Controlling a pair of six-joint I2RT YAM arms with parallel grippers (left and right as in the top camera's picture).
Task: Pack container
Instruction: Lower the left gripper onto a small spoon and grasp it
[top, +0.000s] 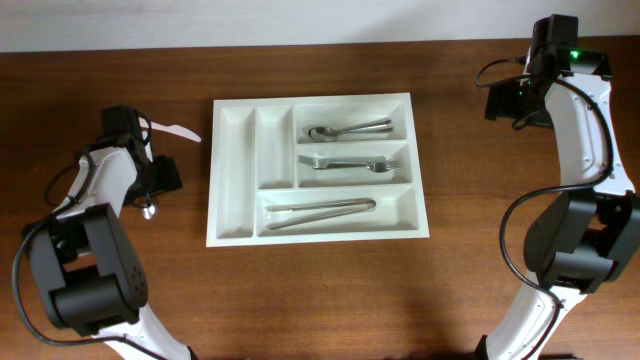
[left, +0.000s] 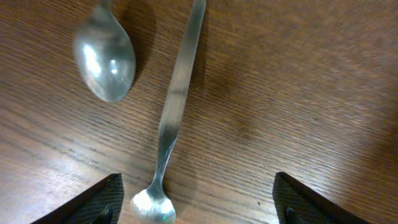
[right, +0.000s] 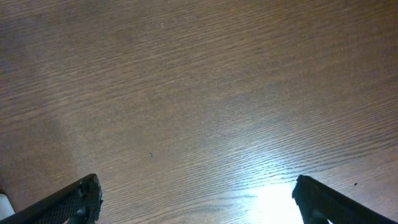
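Observation:
The container (top: 232, 170), a white five-compartment cutlery tray, lies in the middle of the table. Its long slots hold spoons (top: 350, 130), forks (top: 345, 161) and a long metal utensil (top: 320, 211); the two narrow upright slots look bare. My left gripper (top: 155, 185) is left of the tray, open, low over the wood. In the left wrist view a slim metal spoon (left: 177, 99) lies between its fingers (left: 196, 205), with a second metal spoon (left: 104, 59) beside it. My right gripper (top: 503, 100) is open and empty at the far right (right: 196, 199), over bare wood.
A white plastic utensil (top: 176, 129) lies on the table just beyond my left gripper, left of the tray's top corner. A metal spoon tip (top: 148, 208) shows below the left gripper. The table is dark brown wood (right: 199, 93).

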